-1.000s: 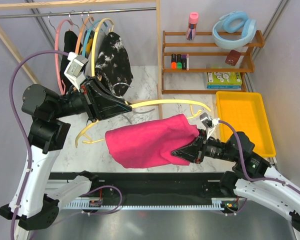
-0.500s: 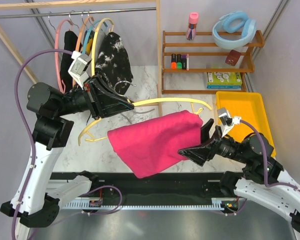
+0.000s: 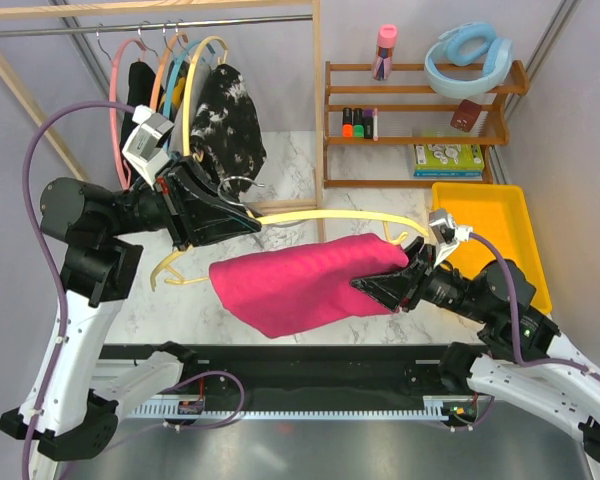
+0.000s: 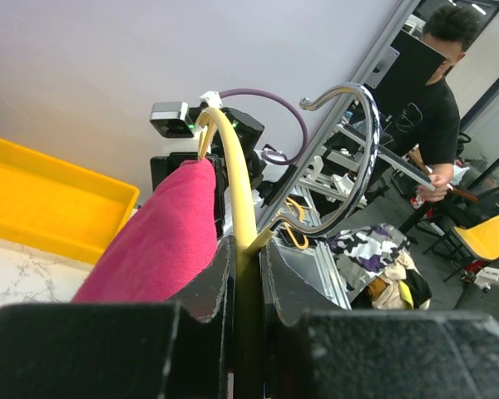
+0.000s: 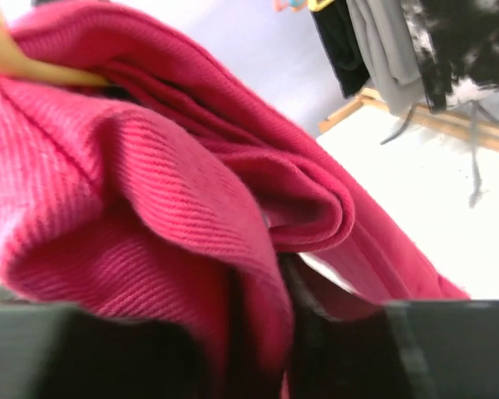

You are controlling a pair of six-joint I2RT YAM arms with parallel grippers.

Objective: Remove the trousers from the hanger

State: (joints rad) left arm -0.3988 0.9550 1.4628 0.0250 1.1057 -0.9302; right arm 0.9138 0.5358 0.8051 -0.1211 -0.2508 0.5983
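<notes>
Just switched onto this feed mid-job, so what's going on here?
The left gripper is shut on the pale-yellow hanger, holding it up over the table. The pink trousers hang from the hanger, not yet off. The right gripper is part open around the trousers' right end, in position to draw them off sideways.

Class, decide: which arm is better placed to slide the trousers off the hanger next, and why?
Right, probably: the right pincer is at one end of the trousers, free to pull, while the left pincer clamps the hanger and should steady it.
</notes>
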